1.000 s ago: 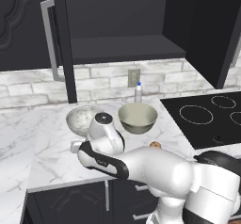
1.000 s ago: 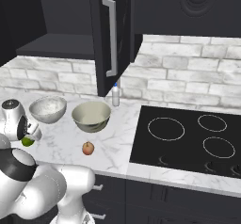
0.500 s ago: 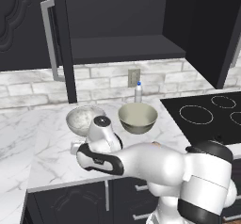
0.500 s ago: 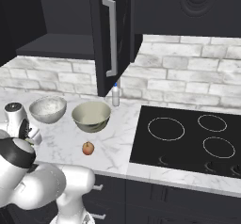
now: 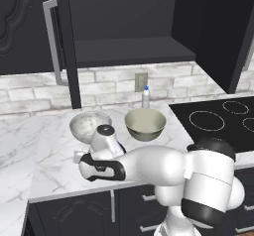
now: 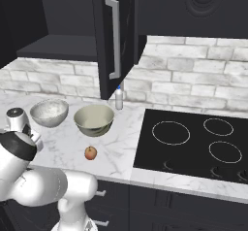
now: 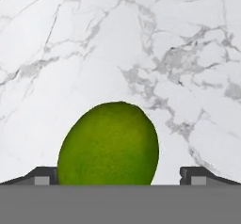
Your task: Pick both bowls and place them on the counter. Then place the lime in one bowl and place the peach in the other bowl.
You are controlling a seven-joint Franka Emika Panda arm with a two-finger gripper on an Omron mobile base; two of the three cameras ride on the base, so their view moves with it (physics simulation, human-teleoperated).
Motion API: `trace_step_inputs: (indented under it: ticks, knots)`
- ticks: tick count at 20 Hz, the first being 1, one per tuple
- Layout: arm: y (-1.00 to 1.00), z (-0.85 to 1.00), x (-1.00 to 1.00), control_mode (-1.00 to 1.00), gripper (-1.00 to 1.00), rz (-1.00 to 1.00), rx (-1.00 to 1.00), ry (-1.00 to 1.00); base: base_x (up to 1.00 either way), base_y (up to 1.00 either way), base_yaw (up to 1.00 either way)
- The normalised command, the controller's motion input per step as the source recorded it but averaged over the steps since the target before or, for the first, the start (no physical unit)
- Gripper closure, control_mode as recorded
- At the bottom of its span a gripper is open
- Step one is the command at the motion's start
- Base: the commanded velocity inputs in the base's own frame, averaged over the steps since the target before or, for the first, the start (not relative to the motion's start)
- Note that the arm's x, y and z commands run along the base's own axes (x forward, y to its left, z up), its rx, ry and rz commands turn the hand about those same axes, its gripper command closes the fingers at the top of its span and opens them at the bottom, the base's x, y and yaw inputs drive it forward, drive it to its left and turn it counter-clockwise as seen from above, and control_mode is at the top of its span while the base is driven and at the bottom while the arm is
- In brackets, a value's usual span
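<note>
Item, nearest: my gripper (image 7: 120,177), jaws wide apart, straddling the lime (image 7: 108,144) on the white counter (image 7: 141,44); the fruit sits between the tips, a shade off-centre toward one of them, nothing clamped. Item: the peach (image 6: 90,152), alone on the slab near the front edge, apart from both bowls. Item: the cream bowl (image 6: 94,120) and the marbled bowl (image 6: 49,112), both upright on the counter, side by side, both seemingly bare inside. Item, behind: a small bottle (image 6: 118,98) by the wall; the black stovetop (image 6: 193,141) beside. Risks as I judge them: closing off-centre could squirt the round lime sideways and roll it along the slab; too shallow a grip could drop it on the carry; my elbow swinging over might knock the marbled bowl
</note>
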Motion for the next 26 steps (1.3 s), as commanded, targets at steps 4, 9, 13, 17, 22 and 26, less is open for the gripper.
trace_step_inputs:
  ticks: [4, 9, 13, 17, 22, 26]
  knots:
    - [0.1, -0.04, 0.06, -1.0, -1.0, -0.03, 0.02, 0.0, 0.0, 0.0, 0.0]
    - [0.1, -0.12, 0.01, -1.0, -1.0, -0.03, 0.02, 0.0, 0.0, 0.0, 0.0]
    - [0.07, -0.17, 0.09, -1.0, 1.0, -0.01, 0.01, 0.0, 0.0, 0.0, 0.0]
    - [0.03, -0.05, 0.16, -1.0, 1.0, 0.0, 0.0, -0.04, 0.0, 0.0, 0.0]
    - [0.0, 0.0, 0.01, -1.0, 1.0, 0.0, 0.0, -0.11, 0.0, 0.0, 0.0]
    - [-0.01, 0.04, -0.1, -1.0, 1.0, 0.0, 0.0, -0.13, 0.0, 0.0, 0.0]
